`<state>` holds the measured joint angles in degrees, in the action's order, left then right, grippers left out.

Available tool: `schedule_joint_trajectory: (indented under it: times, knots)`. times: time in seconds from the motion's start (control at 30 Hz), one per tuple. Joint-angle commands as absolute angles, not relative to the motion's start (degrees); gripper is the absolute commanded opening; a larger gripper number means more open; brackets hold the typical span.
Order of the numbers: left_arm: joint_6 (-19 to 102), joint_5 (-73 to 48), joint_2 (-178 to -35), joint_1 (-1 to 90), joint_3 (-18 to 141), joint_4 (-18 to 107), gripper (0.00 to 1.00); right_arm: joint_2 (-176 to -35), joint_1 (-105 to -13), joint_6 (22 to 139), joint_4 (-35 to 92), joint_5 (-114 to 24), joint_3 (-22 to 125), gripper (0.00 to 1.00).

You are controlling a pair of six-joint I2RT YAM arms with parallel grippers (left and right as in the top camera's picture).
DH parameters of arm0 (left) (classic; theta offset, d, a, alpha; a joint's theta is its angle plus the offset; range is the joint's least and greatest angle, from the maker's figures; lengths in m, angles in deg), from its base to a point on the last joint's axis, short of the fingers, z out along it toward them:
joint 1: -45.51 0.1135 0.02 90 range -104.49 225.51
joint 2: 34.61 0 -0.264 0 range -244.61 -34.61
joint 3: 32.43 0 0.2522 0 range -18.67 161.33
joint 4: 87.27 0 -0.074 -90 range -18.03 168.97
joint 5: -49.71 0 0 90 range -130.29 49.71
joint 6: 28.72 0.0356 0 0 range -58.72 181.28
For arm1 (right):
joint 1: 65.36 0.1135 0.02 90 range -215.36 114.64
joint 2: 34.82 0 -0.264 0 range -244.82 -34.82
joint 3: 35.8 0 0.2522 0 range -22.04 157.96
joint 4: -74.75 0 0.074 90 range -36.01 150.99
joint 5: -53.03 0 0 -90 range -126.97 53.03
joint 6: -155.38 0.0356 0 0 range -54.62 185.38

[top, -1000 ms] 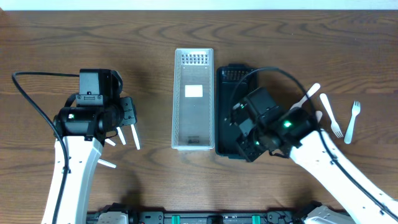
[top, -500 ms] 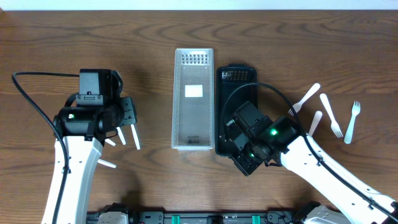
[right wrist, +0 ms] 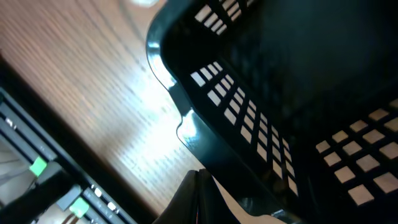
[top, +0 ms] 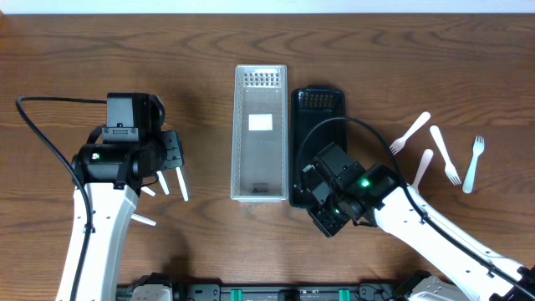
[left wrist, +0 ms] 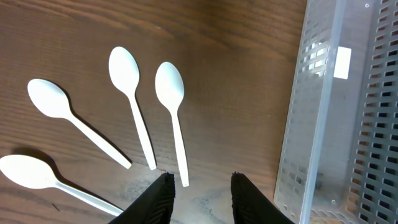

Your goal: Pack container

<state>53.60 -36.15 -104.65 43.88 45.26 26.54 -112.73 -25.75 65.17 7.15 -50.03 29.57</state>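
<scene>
A clear perforated container [top: 259, 134] lies in the middle of the table, with a black perforated container [top: 318, 113] touching its right side. Several white spoons [left wrist: 169, 87] lie on the wood left of the clear container [left wrist: 323, 124]. My left gripper [left wrist: 200, 177] hovers well above their handle ends, open, with nothing between its fingers. My right gripper [right wrist: 199, 173] is shut and holds nothing I can see. It sits at the middle of the black container's near end, close to the rim. In the overhead view the right wrist [top: 334, 196] covers that container's near right corner.
Several white forks [top: 443, 155] lie spread on the wood to the right of the black container. One spoon [top: 144, 220] lies apart, nearer the front edge. A black rail with green clips [top: 267, 293] runs along the table's front.
My right arm has slid along the black container toward its near end and a little left. The left arm and the spoons have not moved.
</scene>
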Motion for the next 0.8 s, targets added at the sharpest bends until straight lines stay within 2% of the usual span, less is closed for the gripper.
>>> schedule_joint_trajectory:
  times: [0.0,0.5,0.77]
  knots:
    - [53.47,-36.17,-104.68,43.75,46.17,26.08,0.33,-112.84,-24.81,65.76,8.24,-48.28,29.46,0.01]
    - [53.47,-36.17,-104.68,43.75,46.17,26.08,0.34,-112.75,-24.78,65.72,8.61,-47.78,29.96,0.01]
    - [53.47,-36.19,-104.68,43.75,46.17,26.13,0.34,-109.47,-24.3,65.74,3.71,-50.97,38.25,0.01]
